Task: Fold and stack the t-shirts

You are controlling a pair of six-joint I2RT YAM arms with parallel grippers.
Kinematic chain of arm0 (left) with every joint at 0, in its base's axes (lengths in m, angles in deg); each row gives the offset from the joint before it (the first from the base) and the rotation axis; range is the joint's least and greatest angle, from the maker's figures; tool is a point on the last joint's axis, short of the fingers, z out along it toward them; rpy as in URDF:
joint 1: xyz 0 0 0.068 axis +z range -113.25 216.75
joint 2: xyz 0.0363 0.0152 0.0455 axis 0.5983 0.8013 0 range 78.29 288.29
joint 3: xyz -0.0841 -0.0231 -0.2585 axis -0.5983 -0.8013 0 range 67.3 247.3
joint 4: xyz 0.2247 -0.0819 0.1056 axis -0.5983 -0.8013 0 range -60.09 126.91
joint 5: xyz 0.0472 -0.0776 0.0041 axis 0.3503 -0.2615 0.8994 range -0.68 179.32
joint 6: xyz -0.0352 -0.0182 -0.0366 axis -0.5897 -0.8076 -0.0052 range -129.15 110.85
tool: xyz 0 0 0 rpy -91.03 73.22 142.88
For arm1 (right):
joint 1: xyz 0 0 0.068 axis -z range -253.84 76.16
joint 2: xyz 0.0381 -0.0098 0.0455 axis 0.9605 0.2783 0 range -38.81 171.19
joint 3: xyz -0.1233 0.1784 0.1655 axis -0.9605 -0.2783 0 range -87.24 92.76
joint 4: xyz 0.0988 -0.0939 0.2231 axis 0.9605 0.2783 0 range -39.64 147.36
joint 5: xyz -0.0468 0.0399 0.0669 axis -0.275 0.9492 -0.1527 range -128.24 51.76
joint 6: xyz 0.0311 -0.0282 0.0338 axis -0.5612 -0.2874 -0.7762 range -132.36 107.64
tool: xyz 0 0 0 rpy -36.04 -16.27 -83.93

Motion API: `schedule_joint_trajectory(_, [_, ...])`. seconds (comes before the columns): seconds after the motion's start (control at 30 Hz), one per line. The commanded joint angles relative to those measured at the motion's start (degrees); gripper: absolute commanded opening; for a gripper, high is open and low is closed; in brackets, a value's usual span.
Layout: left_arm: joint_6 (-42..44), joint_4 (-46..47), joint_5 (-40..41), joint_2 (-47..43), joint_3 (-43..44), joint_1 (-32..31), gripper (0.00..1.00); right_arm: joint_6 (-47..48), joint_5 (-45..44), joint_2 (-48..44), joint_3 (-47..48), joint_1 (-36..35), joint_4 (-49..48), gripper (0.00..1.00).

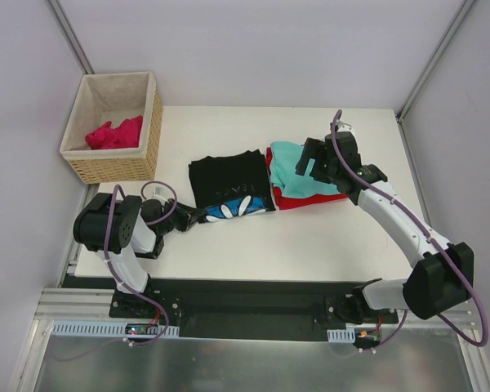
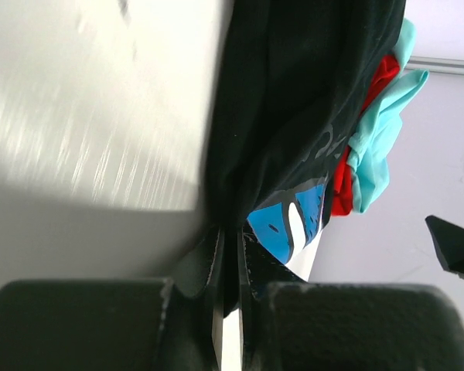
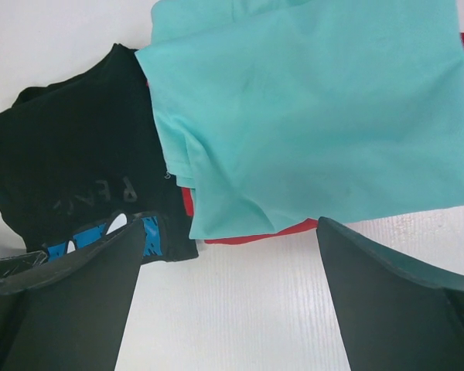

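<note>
From my station, the left gripper (image 2: 230, 259) had its fingers pressed together on the near left corner of the black t-shirt (image 1: 229, 181), which lay on the table (image 1: 310, 237) with its blue-and-white print at the near edge. The bite looked thin to me; if it had caught only one layer, any lift would peel the shirt open instead of carrying the fold. The black cloth touched the teal t-shirt (image 1: 287, 161), which sat on the red t-shirt (image 1: 302, 201) just to its right, so a sideways drag could rumple that pile. The right gripper (image 1: 310, 163) hung spread wide over the teal cloth, holding nothing, and stood in the path of any fold swung rightward. The magenta t-shirt (image 1: 114, 133) lay bunched in the wicker basket (image 1: 110, 169) at the far left, well apart from the rest.
</note>
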Motion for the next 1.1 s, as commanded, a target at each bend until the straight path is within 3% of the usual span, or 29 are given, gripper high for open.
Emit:
schedule_joint_trajectory(0.0, [2.93, -10.19, 0.83, -4.20, -6.19, 0.23, 0.00, 0.09, 5.55, 3.03, 0.41, 0.02, -2.47, 0.97])
schedule_joint_trajectory(0.2, [3.63, -20.56, 4.52, -17.64, -11.12, 0.31, 0.00, 0.71, 25.22, 14.28, 6.91, -0.69, -9.15, 0.97])
schedule_joint_trajectory(0.27, [4.59, -29.34, 6.70, -25.43, -11.31, 0.31, 0.00, -0.34, 33.28, 19.82, 9.19, -0.95, -12.92, 0.97])
schedule_joint_trajectory(0.47, [8.72, -54.02, 10.93, -48.02, -8.50, 1.36, 0.00, -3.41, 41.93, 31.68, 19.91, -2.79, -16.80, 0.97])
schedule_joint_trajectory(0.57, [10.66, -59.76, 10.59, -53.68, -7.97, 3.82, 0.00, -4.83, 43.79, 34.68, 24.40, -4.20, -17.50, 0.97])
schedule_joint_trajectory(0.7, [11.89, -60.66, 9.27, -53.87, -8.93, 6.46, 0.00, -6.15, 43.88, 38.46, 27.04, -5.96, -17.68, 0.97])
schedule_joint_trajectory(1.07, [12.51, -55.13, 6.90, -47.72, -10.16, 8.49, 0.00, -5.62, 42.04, 42.42, 22.65, -7.54, -19.79, 0.97])
